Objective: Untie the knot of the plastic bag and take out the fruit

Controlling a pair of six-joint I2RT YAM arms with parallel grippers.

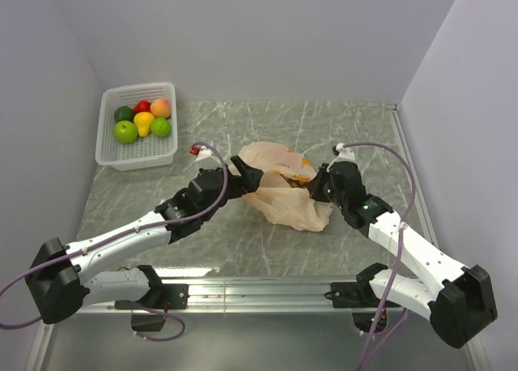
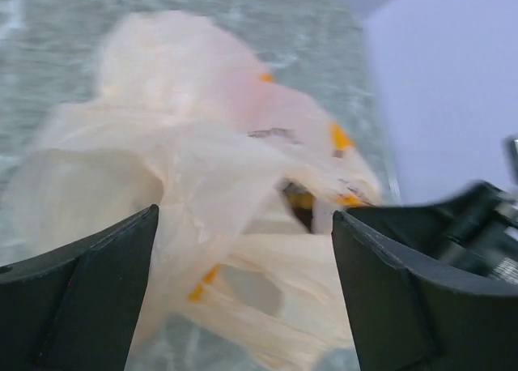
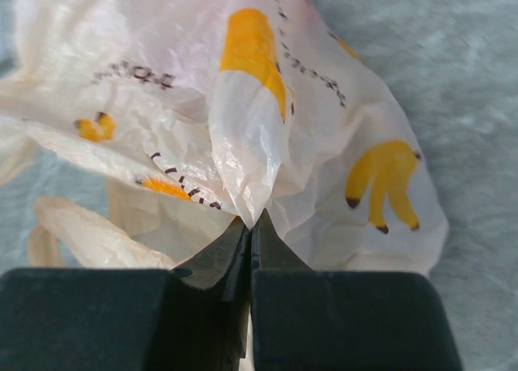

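The plastic bag [image 1: 285, 194] lies crumpled at the middle of the top view, on the grey marbled table [image 1: 243, 241] between the two claws. The right claw [image 3: 251, 229] is closed tight — its tips pinch a pointed fold of the thin printed plastic, low in the middle of its wrist view. The left claw [image 2: 244, 217] stands wide open at the bag's left edge, with plastic bunched between its fingers [image 2: 89, 298] but not gripped. What is inside the bag cannot be made out. A white basket [image 1: 136, 162] holding green apples [image 1: 125, 131] sits at upper left — well apart.
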